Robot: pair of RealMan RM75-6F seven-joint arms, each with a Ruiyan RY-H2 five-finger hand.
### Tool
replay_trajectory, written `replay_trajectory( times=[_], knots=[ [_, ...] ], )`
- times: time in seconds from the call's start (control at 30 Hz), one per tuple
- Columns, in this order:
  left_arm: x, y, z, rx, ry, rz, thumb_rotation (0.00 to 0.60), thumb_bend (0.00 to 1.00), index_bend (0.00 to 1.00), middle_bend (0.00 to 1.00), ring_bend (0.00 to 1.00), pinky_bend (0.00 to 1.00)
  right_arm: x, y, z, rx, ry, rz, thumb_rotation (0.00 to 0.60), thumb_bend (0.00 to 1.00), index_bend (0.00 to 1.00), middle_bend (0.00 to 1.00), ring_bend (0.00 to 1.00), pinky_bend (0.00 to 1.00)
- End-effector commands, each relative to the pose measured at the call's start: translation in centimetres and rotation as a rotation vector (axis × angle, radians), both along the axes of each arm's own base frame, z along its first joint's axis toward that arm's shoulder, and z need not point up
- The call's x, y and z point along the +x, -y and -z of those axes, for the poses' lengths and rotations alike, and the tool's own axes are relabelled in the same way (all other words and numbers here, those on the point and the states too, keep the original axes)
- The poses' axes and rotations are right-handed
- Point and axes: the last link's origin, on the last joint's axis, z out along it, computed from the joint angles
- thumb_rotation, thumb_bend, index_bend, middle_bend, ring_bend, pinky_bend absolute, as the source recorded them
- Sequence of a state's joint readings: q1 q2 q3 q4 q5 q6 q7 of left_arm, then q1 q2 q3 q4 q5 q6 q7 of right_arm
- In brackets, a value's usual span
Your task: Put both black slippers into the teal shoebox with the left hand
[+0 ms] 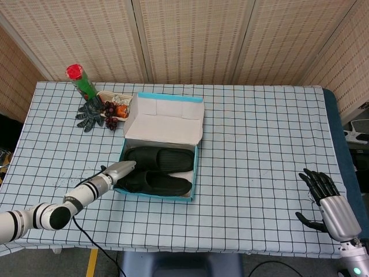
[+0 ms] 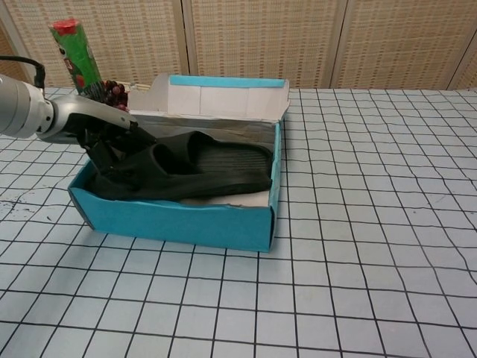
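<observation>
The teal shoebox point(image 1: 190, 190) point(image 2: 186, 224) stands mid-table with its white lid folded up at the back. Two black slippers lie side by side inside it: the near slipper point(image 1: 155, 182) point(image 2: 168, 181) and the far slipper point(image 1: 161, 157) point(image 2: 223, 155). My left hand point(image 1: 115, 171) point(image 2: 104, 134) is at the box's left end, its fingers on the toe end of the near slipper; whether it still grips is hidden. At the table's front right corner my right hand point(image 1: 328, 205) rests open and holds nothing.
At the back left stand a green can with a red lid point(image 1: 81, 81) point(image 2: 74, 48), a dark glove point(image 1: 90, 112) and a small tray of grapes and fruit point(image 1: 115, 107). A wicker screen runs behind the table.
</observation>
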State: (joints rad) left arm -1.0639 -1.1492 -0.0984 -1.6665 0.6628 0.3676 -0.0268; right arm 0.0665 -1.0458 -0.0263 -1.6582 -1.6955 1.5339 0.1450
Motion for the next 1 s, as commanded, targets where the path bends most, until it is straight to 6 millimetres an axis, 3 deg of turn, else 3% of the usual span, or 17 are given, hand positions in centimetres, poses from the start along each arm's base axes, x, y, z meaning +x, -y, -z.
replay_trajectory(
  times=[0.03, 0.33, 0.47, 0.53, 0.7, 0.87, 1.0],
  knots=[
    [-0.8, -0.5, 0.4, 0.000, -0.042, -0.001, 0.600, 0.41, 0.52, 0.70, 0.71, 0.65, 0.0, 0.0, 0.1, 0.004, 0.001, -0.001, 0.600, 0.11, 0.00, 0.00, 0.00, 0.00],
    [-1.7, -0.6, 1.8, 0.039, -0.109, 0.006, 0.600, 0.41, 0.55, 0.74, 0.75, 0.66, 0.1, 0.1, 0.2, 0.013, 0.001, -0.001, 0.600, 0.11, 0.00, 0.00, 0.00, 0.00],
    [-1.4, -0.5, 2.2, 0.046, -0.100, 0.003, 0.600, 0.41, 0.51, 0.71, 0.73, 0.66, 0.0, 0.1, 0.2, 0.013, 0.000, 0.001, 0.600, 0.11, 0.00, 0.00, 0.00, 0.00],
    [-1.1, -0.5, 2.2, 0.062, -0.076, 0.004, 0.600, 0.41, 0.42, 0.61, 0.65, 0.65, 0.0, 0.0, 0.1, 0.010, 0.000, 0.002, 0.600, 0.11, 0.00, 0.00, 0.00, 0.00],
    [-0.4, -0.5, 1.6, 0.099, -0.004, 0.012, 0.600, 0.41, 0.04, 0.19, 0.23, 0.50, -0.1, -0.1, 0.0, 0.007, 0.001, 0.004, 0.600, 0.11, 0.00, 0.00, 0.00, 0.00],
    [-0.2, -0.3, 1.0, 0.120, 0.058, 0.014, 0.600, 0.41, 0.00, 0.02, 0.03, 0.31, -0.1, -0.2, 0.0, 0.007, 0.000, 0.003, 0.600, 0.11, 0.00, 0.00, 0.00, 0.00],
    [-0.4, -0.1, 0.5, 0.106, 0.060, 0.028, 0.600, 0.38, 0.00, 0.00, 0.00, 0.21, 0.0, -0.2, 0.0, 0.007, 0.001, 0.000, 0.600, 0.11, 0.00, 0.00, 0.00, 0.00]
  ],
)
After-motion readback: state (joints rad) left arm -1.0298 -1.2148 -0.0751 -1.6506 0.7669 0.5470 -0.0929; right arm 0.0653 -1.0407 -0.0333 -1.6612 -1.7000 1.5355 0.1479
